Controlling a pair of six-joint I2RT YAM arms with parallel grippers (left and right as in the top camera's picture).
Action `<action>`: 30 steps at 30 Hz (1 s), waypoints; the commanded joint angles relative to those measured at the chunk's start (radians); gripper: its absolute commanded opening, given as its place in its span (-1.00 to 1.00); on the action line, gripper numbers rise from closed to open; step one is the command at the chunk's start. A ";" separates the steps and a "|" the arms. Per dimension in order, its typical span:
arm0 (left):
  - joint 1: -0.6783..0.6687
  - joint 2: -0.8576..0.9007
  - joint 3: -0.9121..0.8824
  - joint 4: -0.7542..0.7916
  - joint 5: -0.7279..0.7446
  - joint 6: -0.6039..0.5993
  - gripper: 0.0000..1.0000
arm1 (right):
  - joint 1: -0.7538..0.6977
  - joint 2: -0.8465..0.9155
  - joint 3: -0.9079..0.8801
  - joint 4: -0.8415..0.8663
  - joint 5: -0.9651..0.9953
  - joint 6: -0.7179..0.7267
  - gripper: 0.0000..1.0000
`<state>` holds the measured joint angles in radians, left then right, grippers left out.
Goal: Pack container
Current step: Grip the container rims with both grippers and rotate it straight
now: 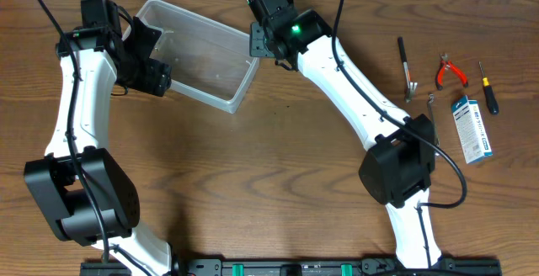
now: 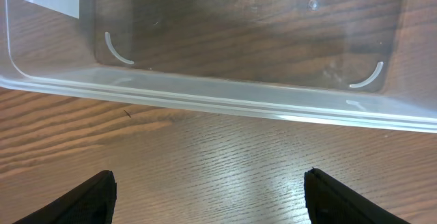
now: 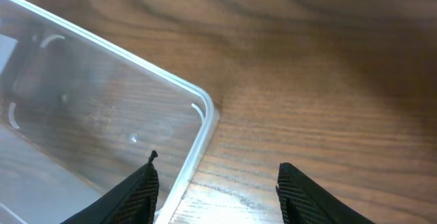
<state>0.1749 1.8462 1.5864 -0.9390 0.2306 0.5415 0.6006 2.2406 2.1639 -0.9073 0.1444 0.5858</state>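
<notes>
The container (image 1: 206,53) lies on the far left part of the wooden table (image 1: 253,183), turned at a slant to the table's edges, between the two arms. The left pincer (image 1: 156,57) is at its left end. In the left wrist view the long rim (image 2: 218,104) runs across just ahead of the left pincer (image 2: 208,183). That pincer's fingers stand wide apart over bare wood and touch nothing. The right pincer (image 1: 263,45) is at the container's opposite end, near its far right corner. In the right wrist view the right pincer (image 3: 215,173) is still above the wall beside a rounded corner (image 3: 205,111). Both fingers are still higher than the rim, and a clear gap remains above the thin wall. This pincer is partly spread, and the wall is not pinched.

The container is a see-through plastic bin, rectangular with rounded corners and a raised rim. The wood grain shows plainly through its bottom, and small curved marks sit at the inner corners.

Well apart from it, on the table's right side, lie red-handled pliers (image 1: 450,72), a screwdriver (image 1: 488,91) and a small blue-and-white box (image 1: 472,129).
</notes>
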 commanded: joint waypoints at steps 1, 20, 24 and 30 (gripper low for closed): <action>0.002 0.002 0.021 -0.007 0.010 -0.023 0.57 | 0.003 0.055 -0.008 -0.014 -0.045 0.027 0.14; 0.003 -0.048 0.022 -0.003 0.009 -0.023 0.57 | 0.008 0.113 -0.008 -0.028 -0.086 0.027 0.18; 0.003 -0.065 0.022 -0.002 0.009 -0.023 0.57 | 0.011 0.111 -0.005 -0.001 -0.134 0.027 0.41; 0.003 -0.081 0.021 -0.003 0.009 -0.023 0.57 | 0.003 0.088 0.009 -0.005 -0.162 0.031 0.41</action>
<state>0.1749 1.7969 1.5864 -0.9371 0.2310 0.5240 0.6018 2.3482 2.1620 -0.9092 0.0063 0.6098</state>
